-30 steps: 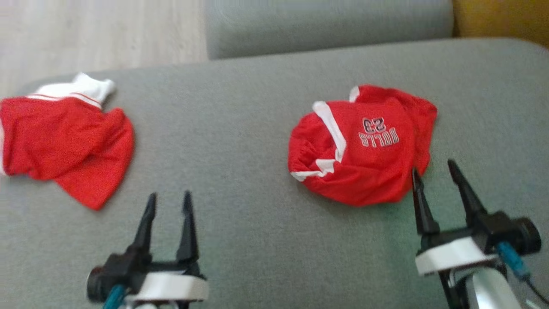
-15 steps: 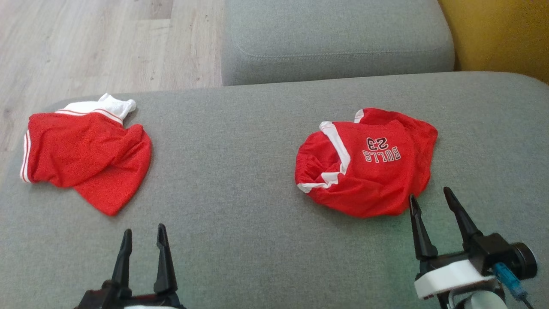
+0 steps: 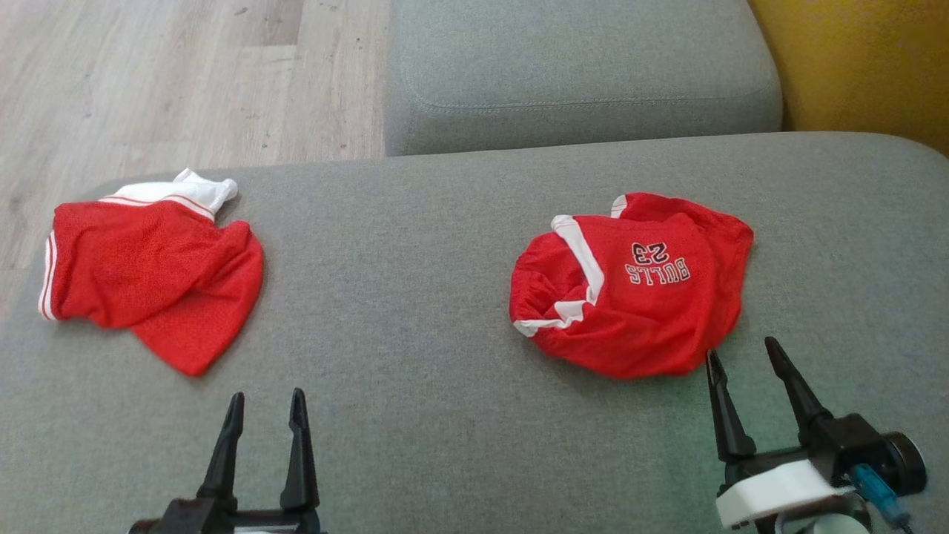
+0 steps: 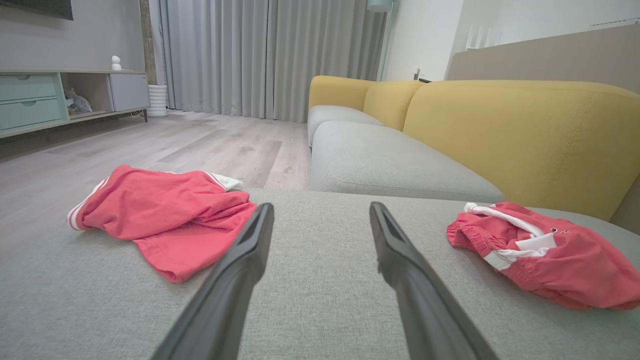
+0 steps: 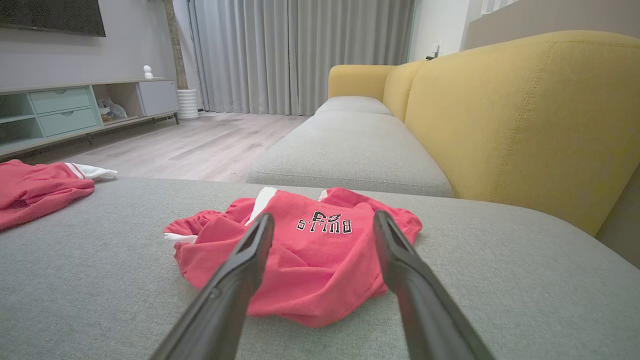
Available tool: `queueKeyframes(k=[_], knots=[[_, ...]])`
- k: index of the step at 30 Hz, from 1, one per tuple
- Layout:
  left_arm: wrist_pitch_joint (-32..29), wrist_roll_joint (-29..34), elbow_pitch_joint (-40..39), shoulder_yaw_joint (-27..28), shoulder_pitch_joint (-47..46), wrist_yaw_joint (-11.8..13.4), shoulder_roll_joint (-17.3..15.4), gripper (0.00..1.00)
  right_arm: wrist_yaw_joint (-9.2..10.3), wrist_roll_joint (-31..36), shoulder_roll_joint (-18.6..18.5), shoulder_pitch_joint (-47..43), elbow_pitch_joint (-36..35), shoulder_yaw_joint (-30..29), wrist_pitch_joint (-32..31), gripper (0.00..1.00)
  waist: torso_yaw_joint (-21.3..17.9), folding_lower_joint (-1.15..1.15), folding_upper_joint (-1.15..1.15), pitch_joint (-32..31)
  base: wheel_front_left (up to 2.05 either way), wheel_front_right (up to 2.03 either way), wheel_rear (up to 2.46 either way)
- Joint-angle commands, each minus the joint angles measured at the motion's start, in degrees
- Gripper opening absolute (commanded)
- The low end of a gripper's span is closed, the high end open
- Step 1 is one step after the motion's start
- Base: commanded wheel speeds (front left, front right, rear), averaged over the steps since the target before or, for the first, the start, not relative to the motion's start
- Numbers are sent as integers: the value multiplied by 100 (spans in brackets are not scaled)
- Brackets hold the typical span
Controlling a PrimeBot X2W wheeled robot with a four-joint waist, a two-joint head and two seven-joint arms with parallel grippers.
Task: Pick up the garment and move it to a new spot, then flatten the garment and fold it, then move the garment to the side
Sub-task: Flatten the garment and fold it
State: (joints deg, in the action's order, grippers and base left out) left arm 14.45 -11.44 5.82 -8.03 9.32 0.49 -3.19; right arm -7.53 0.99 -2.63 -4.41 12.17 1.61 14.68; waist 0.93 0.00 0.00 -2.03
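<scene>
Red jersey (image 3: 652,319), crumpled at right, white trim; we note left gripper (image 3: 268,394) and right gripper (image 3: 742,348) spread, empty.

This is a home living room: a sofa (image 4: 390,165) with grey seat cushions and a mustard-yellow back (image 4: 525,135) stands on a pale wood-plank floor (image 4: 200,145). Floor-length grey curtains (image 4: 260,55) hang across the far end of the room, with a white ribbed pot (image 4: 158,100) at their foot. Along the facing wall stands a low media cabinet (image 4: 127,91) with pale green drawers (image 4: 27,112) and an open shelf. A small white figurine (image 4: 116,63) sits on its top near the right end, and a dark screen (image 5: 52,17) is mounted on the wall above.
</scene>
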Motion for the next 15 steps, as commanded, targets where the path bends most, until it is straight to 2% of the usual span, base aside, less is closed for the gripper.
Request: queueKeyframes(k=[1,9,11,15], knots=[[54,46,-175,130,-181,-8,31,100,4,-34,-25,142,-162,149,32,100,-3,0,0,4,0,0,0],[54,427,-197,38,-216,69,31,100,4,79,-25,213,-153,122,32,100,54,0,0,126,0,0,0],[54,674,-205,-58,-249,138,31,100,4,119,-25,387,-114,86,32,100,115,0,0,246,0,0,0],[54,769,-245,-168,-309,213,31,100,4,119,-25,685,-13,-2,32,100,192,0,0,463,0,0,0]])
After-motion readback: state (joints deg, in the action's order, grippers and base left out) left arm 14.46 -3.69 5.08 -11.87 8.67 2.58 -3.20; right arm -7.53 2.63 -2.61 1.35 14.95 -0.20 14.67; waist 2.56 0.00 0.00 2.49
